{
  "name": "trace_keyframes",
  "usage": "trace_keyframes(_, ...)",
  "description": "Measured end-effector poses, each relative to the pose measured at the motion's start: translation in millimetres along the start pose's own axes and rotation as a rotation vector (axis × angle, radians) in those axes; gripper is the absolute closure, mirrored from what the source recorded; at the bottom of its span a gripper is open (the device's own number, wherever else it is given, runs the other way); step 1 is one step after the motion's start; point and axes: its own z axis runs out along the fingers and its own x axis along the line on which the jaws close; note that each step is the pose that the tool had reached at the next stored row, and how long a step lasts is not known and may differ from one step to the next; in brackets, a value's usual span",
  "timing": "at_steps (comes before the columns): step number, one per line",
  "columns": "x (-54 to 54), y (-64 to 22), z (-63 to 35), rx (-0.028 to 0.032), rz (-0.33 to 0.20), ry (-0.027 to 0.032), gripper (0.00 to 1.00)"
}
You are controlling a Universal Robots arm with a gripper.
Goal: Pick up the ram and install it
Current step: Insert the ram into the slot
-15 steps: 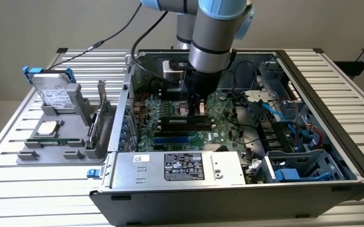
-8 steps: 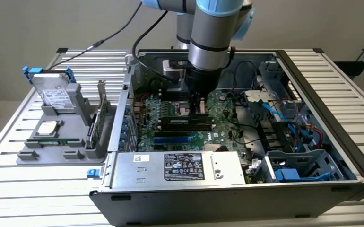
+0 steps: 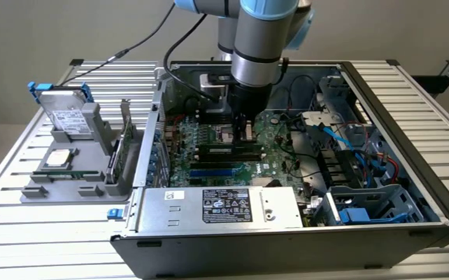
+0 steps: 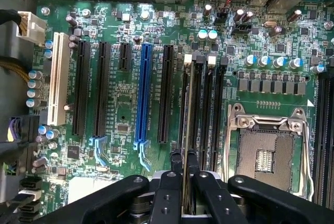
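**A:** How does the arm sit in the exterior view?

**B:** The silver-and-blue jointed arm [image 3: 259, 46] drops straight down into the open black metal computer case [image 3: 287, 254]. Its black hand [image 3: 245, 135] points at the green motherboard [image 3: 184, 153].

**A:** And around the hand?

**B:** Toward the camera from the hand lies a silver power-supply box [image 3: 224, 207] with a black label. To the exterior view's left of the hand, outside the case, a grey plastic holder [image 3: 100, 151] carries a grey metal drive [image 3: 65, 114] with blue clips. Everything stands on a ribbed aluminium bench [image 3: 53, 233] before a plain beige wall [image 3: 53, 29].

**A:** The wrist view?

**B:** The hand [image 4: 184, 177] has its two black fingers [image 4: 176, 167] clamped on the long, thin green ram stick [image 4: 188, 109], one finger on each face. The ram is seen edge-on and runs out from the fingertips along the row of black memory slots [image 4: 215, 109]. On one side of it is the empty, metal-framed square processor socket [image 4: 266, 156]. On the other is a long blue slot [image 4: 143, 98], and further off a white slot [image 4: 57, 78]. I cannot tell whether the stick is seated.
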Motion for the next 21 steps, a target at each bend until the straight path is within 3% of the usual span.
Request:
trace_keyframes(3, -0.9, 0.0, 0.9, 0.0, 0.0, 0.0029, 0.86)
trace_keyframes(8, -3.3, -0.1, 3.4, -0.0006, 0.001, 0.0126, 0.86)
trace_keyframes(12, -5.9, -0.4, 5.4, -0.0011, 0.002, 0.0244, 0.86)
trace_keyframes(21, -7.1, 0.7, 5.6, -0.0013, 0.003, 0.0292, 0.86)
